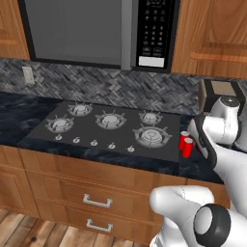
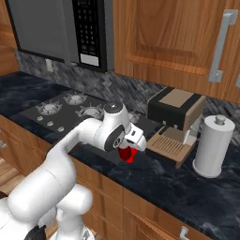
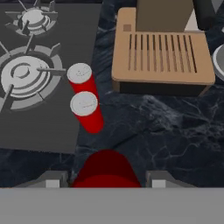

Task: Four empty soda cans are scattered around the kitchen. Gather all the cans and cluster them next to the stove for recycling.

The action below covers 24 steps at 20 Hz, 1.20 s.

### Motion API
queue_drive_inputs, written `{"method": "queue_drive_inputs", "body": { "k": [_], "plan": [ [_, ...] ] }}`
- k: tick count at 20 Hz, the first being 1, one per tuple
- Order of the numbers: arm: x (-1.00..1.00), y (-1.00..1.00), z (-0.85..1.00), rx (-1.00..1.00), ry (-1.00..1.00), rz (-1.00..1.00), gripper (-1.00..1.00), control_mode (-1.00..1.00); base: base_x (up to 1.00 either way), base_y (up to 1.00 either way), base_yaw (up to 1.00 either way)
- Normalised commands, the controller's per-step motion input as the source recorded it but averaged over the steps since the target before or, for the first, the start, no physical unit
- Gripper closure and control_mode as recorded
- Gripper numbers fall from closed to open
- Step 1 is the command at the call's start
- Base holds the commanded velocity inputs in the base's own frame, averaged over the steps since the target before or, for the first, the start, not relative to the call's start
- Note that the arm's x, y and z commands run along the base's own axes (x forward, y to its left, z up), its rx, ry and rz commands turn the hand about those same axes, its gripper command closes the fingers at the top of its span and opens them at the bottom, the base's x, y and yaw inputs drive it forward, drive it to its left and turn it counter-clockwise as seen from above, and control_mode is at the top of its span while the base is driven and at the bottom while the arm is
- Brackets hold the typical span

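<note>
Two red soda cans stand upright on the dark counter, just off the right edge of the black stove. From the left base they show as a close pair beside the stove. My gripper is shut on a third red can, held a little above the counter, nearer the front edge than that pair. In the right base view this can hangs under the hand, to the right of the stove.
A coffee machine with a tan slatted drip tray stands right of the cans. A white paper-towel roll is farther right. The microwave hangs above the stove. Bare dark counter lies between the cans and the tray.
</note>
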Motion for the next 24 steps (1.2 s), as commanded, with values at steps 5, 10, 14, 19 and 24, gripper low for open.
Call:
{"method": "queue_drive_inputs", "body": {
  "k": [5, 10, 14, 19, 24],
  "plan": [
    [0.32, -0.24, -0.10, 0.01, 0.07, 0.00, 1.00, -1.00, 0.00, 0.00, 0.00],
    [0.18, -0.21, -0.14, 0.00, 0.05, 0.02, 1.00, -1.00, 0.00, 0.00, 0.00],
    [0.02, -0.02, -0.06, -0.01, 0.03, 0.00, 1.00, -1.00, 0.00, 0.00, 0.00],
    [0.00, -0.03, -0.12, 0.00, 0.00, 0.00, 1.00, -1.00, 0.00, 0.00, 0.00],
    [0.00, -0.07, -0.25, 0.00, 0.01, 0.00, 1.00, -1.00, 0.00, 0.00, 0.00]
  ]
}}
